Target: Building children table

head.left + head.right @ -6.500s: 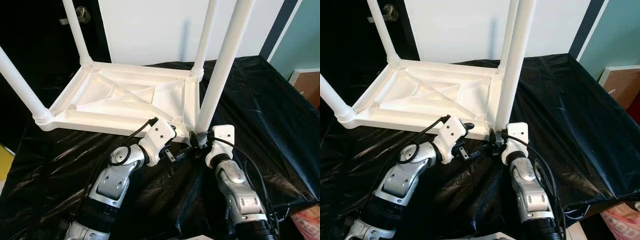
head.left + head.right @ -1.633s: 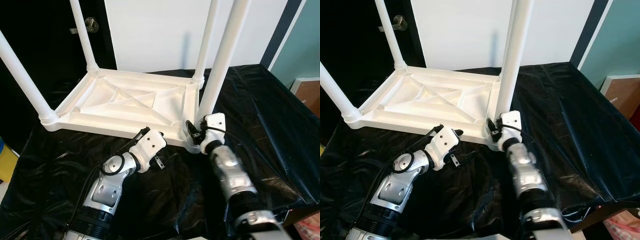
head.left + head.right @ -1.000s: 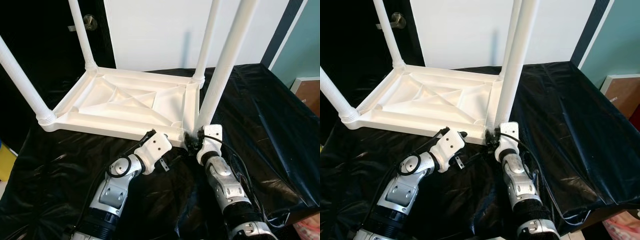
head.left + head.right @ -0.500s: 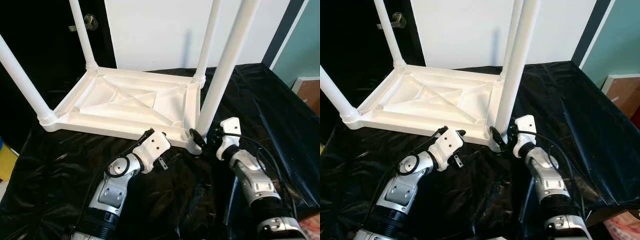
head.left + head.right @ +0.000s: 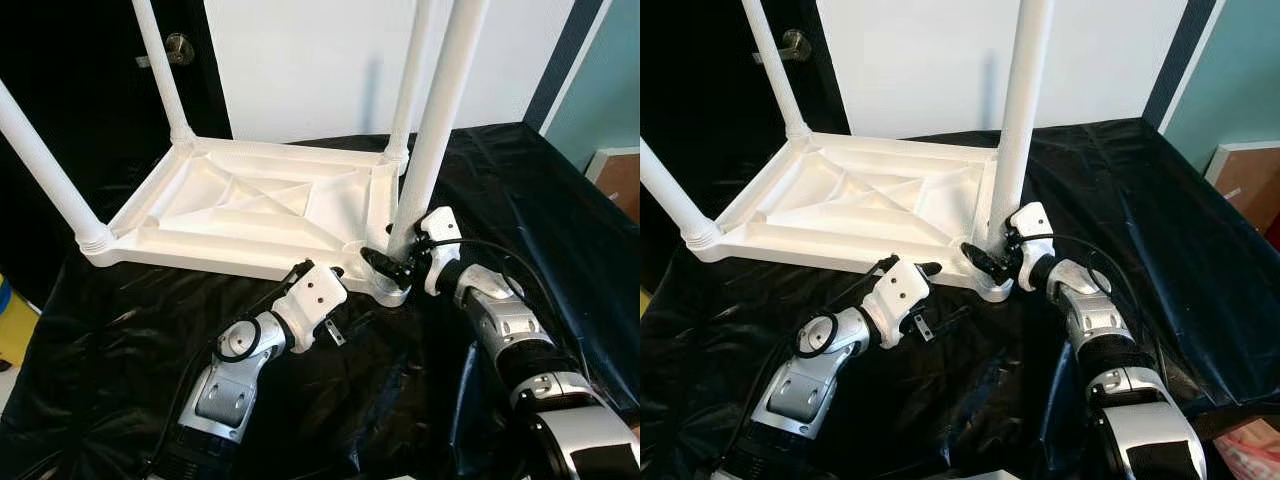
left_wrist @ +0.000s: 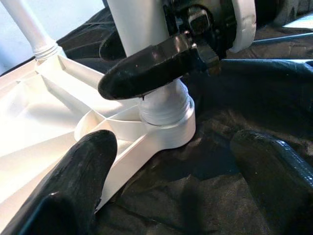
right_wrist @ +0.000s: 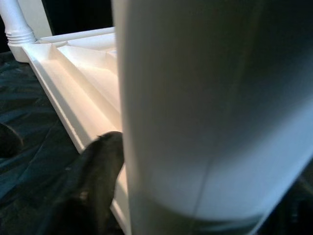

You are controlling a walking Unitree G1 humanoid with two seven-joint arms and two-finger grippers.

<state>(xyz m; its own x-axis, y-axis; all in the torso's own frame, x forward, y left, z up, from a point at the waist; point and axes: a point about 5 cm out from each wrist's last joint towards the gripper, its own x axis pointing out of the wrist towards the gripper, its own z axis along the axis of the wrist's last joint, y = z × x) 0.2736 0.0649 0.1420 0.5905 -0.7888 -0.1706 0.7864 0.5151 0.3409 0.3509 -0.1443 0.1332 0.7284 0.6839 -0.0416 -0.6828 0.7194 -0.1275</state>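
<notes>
A white plastic children's table (image 5: 250, 205) lies upside down on black sheeting, its legs pointing up. The near right leg (image 5: 440, 120) stands in its corner socket (image 5: 388, 290). My right gripper (image 5: 388, 262) is shut on the base of that leg, with one black finger (image 6: 151, 66) across its front and the other behind. In the right wrist view the leg (image 7: 210, 107) sits against a finger (image 7: 95, 171). My left gripper (image 6: 174, 161) is open, low over the sheeting just in front of that corner, nothing between its fingers (image 6: 83, 186).
Black plastic sheeting (image 5: 520, 200) covers the work surface and drops off at the right and left edges. Three other legs (image 5: 160, 70) rise at the remaining corners. A dark door with a knob (image 5: 180, 48) is behind, and a brown box (image 5: 622, 175) at far right.
My right arm swung out to the right of the near leg, then came back in, and its fingers now grip the leg's base. The left arm has barely moved.
</notes>
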